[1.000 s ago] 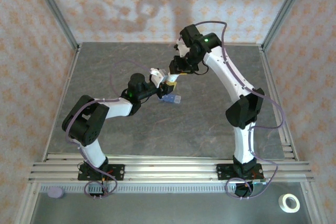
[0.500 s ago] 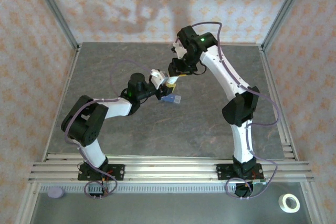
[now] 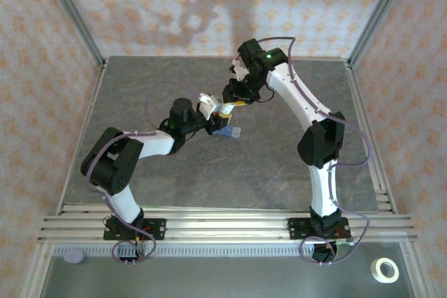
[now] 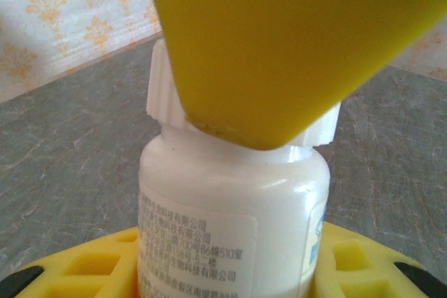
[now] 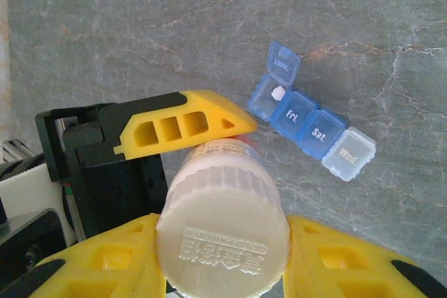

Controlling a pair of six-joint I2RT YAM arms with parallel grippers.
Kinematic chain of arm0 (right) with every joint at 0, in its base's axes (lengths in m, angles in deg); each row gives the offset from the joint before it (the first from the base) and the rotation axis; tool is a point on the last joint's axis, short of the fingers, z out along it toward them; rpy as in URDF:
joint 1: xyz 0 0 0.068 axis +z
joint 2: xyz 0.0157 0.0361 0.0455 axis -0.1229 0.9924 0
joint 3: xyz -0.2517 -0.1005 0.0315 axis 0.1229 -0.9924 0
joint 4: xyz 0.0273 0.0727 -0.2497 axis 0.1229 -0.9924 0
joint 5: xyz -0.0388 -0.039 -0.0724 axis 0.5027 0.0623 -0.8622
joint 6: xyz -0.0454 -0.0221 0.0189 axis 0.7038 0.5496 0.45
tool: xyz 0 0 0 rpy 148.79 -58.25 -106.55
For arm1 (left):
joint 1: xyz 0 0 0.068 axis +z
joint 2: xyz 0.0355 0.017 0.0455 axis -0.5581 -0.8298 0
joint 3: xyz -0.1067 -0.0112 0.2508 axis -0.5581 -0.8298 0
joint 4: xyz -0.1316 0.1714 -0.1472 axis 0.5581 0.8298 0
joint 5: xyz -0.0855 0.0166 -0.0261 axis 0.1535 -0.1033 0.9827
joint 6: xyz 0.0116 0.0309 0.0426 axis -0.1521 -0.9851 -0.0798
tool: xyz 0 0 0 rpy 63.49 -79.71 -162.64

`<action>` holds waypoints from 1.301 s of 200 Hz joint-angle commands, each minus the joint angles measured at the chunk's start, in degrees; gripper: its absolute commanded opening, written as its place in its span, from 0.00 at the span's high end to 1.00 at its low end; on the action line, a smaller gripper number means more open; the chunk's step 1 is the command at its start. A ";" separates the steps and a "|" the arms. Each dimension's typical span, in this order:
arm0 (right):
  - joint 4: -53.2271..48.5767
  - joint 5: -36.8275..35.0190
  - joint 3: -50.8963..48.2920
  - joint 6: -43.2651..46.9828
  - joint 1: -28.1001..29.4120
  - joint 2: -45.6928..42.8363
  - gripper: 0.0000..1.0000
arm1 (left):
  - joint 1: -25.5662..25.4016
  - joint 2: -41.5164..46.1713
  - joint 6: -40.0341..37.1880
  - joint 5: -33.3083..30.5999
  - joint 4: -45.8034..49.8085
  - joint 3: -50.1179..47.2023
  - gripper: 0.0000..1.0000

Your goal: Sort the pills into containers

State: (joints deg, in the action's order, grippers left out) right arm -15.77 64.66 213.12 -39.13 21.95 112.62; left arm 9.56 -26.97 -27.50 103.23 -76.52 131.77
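a white, smooth plastic bottle (image 4: 230,221) with a printed label is pinched at its body by the left gripper (image 3: 218,112), whose yellow, hollow-celled fingers (image 4: 91,263) are seen at either side. its round, ridged cap (image 5: 223,239), embossed with lettering, is clamped between the yellow fingers (image 5: 349,263) of the right gripper (image 3: 232,102). the organiser (image 5: 311,127), a translucent blue strip of joined square compartments with a paler end cell, is laid flat on the grey, marbled table (image 5: 105,26) near the bottle, touched by neither gripper. one lid is stood open and a small white pill (image 5: 277,93) is seen inside. since a second ago the right arm's upper links have been shifted slightly left, while bottle and organiser have been left in place. in the left wrist view the bottle's base is cut off and part of the cap is hidden by a right finger. the label print cannot be read, and the closed compartments' contents cannot be made out.
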 commanded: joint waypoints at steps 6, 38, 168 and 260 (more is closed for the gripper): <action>0.59 2.82 -0.50 -3.35 1.97 -0.30 0.59 | -0.44 0.78 1.33 1.34 -9.89 2.38 1.00; -1.59 0.00 2.44 -2.49 1.97 0.31 0.55 | -0.49 0.63 1.32 1.08 -9.86 2.09 1.00; 0.35 -2.45 1.04 -2.55 -1.79 -7.99 0.13 | 0.01 -1.33 3.79 0.09 -13.97 1.38 1.00; 9.87 -0.51 -5.30 2.49 -5.82 -14.78 0.17 | 0.88 -0.73 6.18 2.54 -14.74 1.91 1.00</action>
State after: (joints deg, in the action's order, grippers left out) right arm -7.83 63.83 207.87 -41.12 15.53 97.15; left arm 9.72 -27.82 -22.93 103.58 -87.45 132.05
